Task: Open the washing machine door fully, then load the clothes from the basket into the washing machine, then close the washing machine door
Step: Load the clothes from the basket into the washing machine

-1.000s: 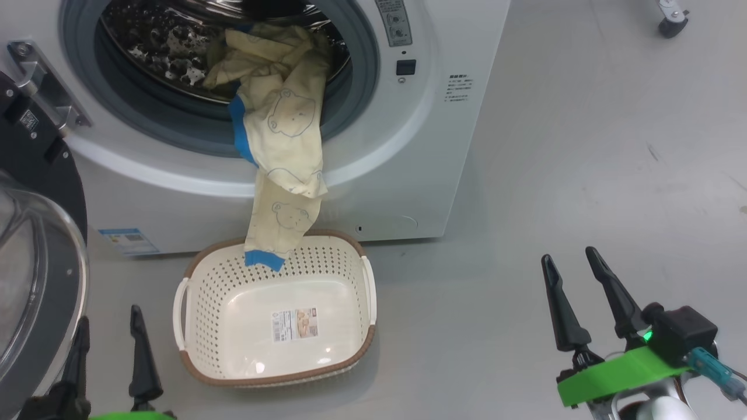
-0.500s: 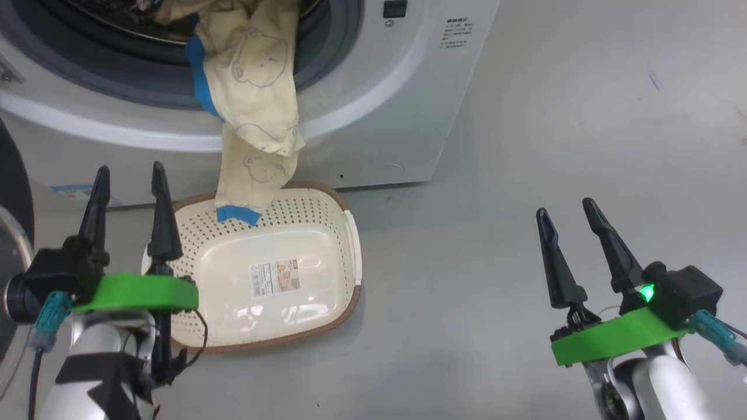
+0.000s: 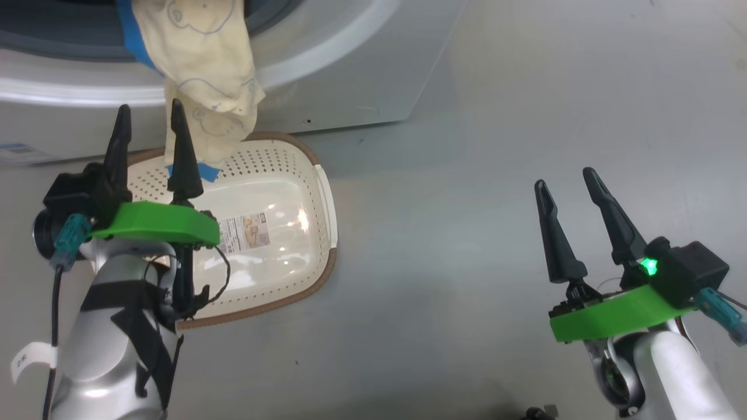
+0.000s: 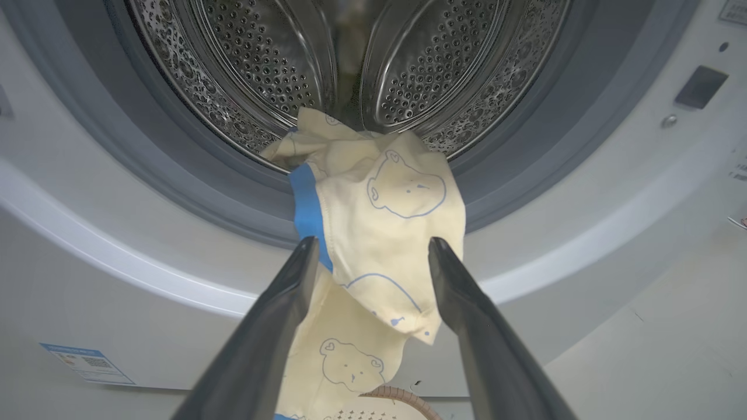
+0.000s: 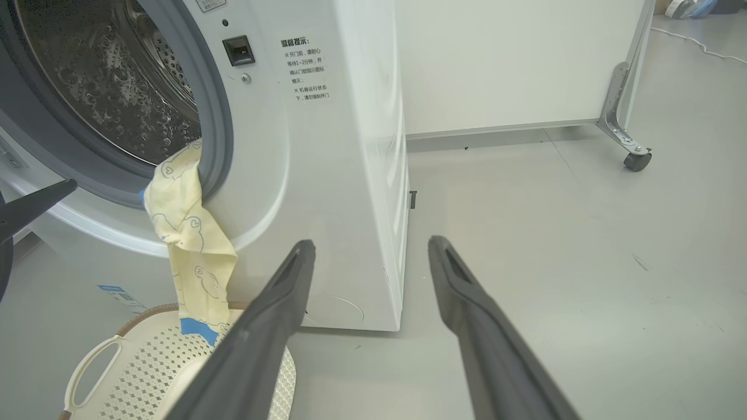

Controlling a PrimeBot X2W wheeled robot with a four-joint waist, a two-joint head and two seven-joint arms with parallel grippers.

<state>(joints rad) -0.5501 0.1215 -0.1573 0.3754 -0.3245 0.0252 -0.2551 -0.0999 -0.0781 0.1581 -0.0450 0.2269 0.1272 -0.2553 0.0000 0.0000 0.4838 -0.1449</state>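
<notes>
**One piece hanging out of the drum**

Head view: my left gripper [image 3: 149,106] is spread and empty. Its tips are up beside the clothes [image 3: 201,70], a yellow piece draped down the front of the washer [image 3: 350,76] with its blue hem dipping into the basket [image 3: 274,169]. The basket holds nothing else but its label [image 3: 245,228]. My right gripper [image 3: 564,177] is spread and empty too, well apart over the floor [image 3: 467,116].

Left wrist view: the cloth lies across the gasket [image 4: 175,175], one end in the drum [image 4: 257,58]. The rest hangs down between my two fingers, which are not touching it.

Right wrist view: the strip runs from the opening down into the basket, and my right fingers point past the washer's corner.

Loading looks unfinished to me. I would pinch the hanging part low with the left, lift the hem clear of the basket and carry it deep past the gasket before letting go. Dropped short, it could slide back out and get caught by the door.
</notes>
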